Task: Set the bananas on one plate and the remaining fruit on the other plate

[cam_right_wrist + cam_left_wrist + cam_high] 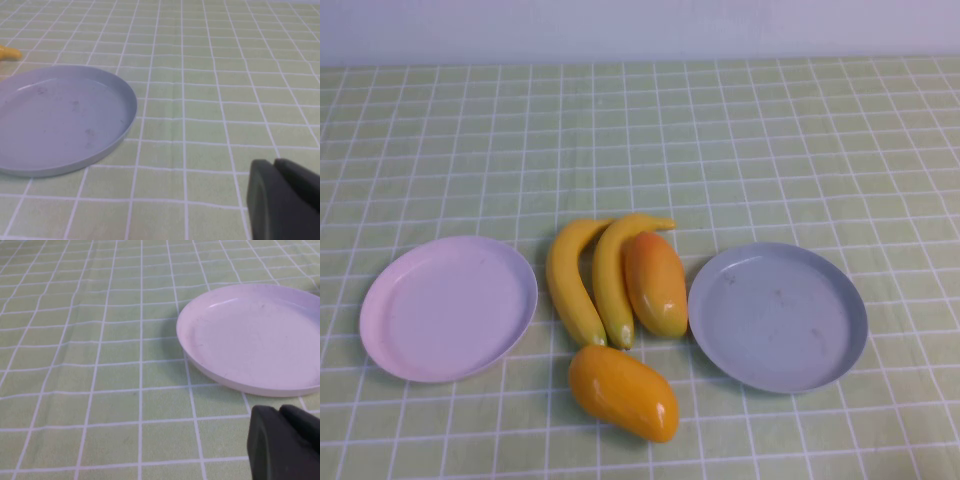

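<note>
Two yellow bananas (572,282) (610,275) lie side by side on the cloth between the plates. A blushed orange fruit (655,282) lies against the right banana. A second orange fruit (622,392) lies nearer me. The pink plate (448,308) at left and the grey-blue plate (778,316) at right hold nothing. Neither gripper shows in the high view. My left gripper (279,410) is shut and empty, just off the pink plate (255,335). My right gripper (274,162) is shut and empty, beside the grey-blue plate (55,125). A banana tip (7,52) shows past that plate.
A green checked tablecloth (770,140) covers the table up to a pale wall at the back. Nothing else stands on it.
</note>
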